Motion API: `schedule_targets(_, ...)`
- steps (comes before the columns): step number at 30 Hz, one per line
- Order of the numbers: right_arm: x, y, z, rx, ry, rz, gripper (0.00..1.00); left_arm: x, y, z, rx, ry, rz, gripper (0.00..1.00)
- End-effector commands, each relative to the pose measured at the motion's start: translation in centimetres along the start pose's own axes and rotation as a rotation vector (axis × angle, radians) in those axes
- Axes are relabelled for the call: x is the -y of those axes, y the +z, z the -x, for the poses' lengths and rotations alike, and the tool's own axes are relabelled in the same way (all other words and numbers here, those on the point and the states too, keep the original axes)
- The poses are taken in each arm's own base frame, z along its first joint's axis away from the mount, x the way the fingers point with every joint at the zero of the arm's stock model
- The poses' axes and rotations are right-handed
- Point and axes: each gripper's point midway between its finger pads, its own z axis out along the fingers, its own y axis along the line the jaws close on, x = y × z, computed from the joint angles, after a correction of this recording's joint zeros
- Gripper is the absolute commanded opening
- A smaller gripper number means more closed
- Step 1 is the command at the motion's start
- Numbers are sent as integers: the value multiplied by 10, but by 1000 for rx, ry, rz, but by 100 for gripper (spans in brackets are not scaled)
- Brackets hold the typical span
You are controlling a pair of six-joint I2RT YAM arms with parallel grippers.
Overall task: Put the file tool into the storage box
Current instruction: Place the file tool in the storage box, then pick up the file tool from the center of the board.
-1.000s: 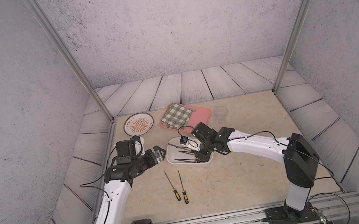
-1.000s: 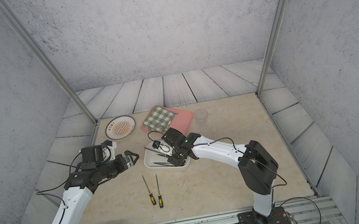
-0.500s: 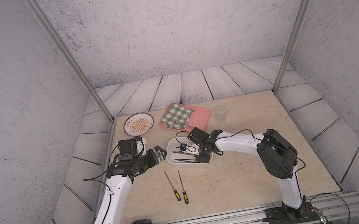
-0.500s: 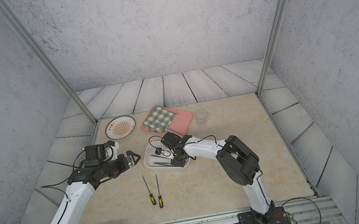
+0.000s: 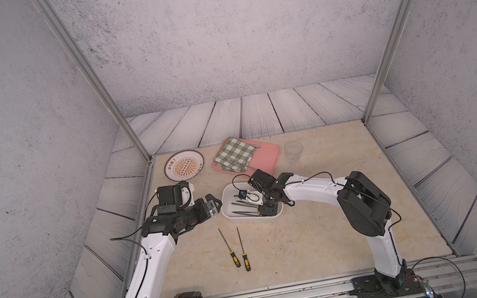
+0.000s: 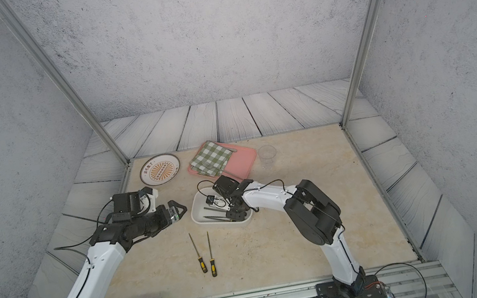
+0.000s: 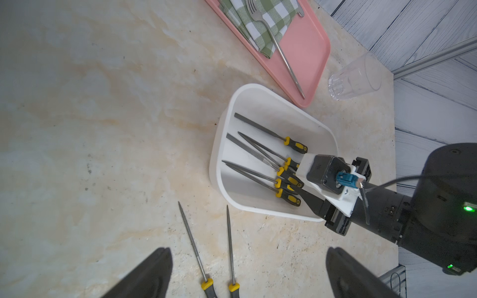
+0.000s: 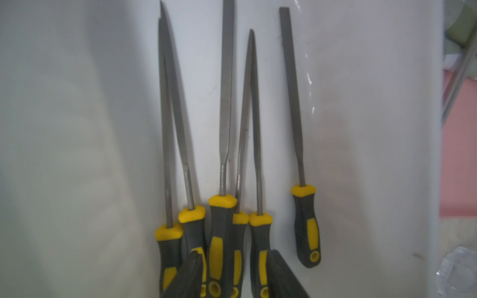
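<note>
White storage box (image 7: 215, 165) toward the far edge of the desk (image 5: 325, 224), six needle files (image 8: 225, 103) inside, handles together. Right gripper (image 8: 236, 268) low over the handles, jaws narrowly parted, apparently releasing one. Two loose files (image 7: 192, 240) lie nearer the front edge. Left gripper (image 7: 249, 255) hovers beside the box, jaws wide

White storage box (image 8: 77, 129) fills the view, seen from close above. Six files lie on its floor, grey-yellow handles toward the camera. Five are bunched together (image 8: 222, 219), blades crossing; one file (image 8: 305, 224) lies apart beside them. Right claw (image 8: 234, 254) is over the bunched handles, fingers (image 8: 185, 278) parted. Pink tray (image 8: 456, 154) sits past the box wall.
</note>
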Motion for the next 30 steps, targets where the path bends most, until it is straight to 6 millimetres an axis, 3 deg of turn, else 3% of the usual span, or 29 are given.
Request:
schedule_targets(1,9,-10,7,17,24,-27,52,4,-3,3,11,22,-13,99)
schedule_targets(7,22,-43,27,113,105,-65,53,2,-2,2,8,22,-8,99)
schedule_targets(11,35,-81,38,239,198,-136,53,3,-3,2,11,29,-11,99)
schedule_targets(18,37,-138,32,373,379,-151,53,6,4,-4,-20,30,-23,98)
schedule_targets(26,-10,-166,10,533,658,90,53,10,26,-26,-141,60,0,98)
schedule_targets(30,-25,-162,-14,507,817,113,53,17,37,-42,-235,78,-5,98)
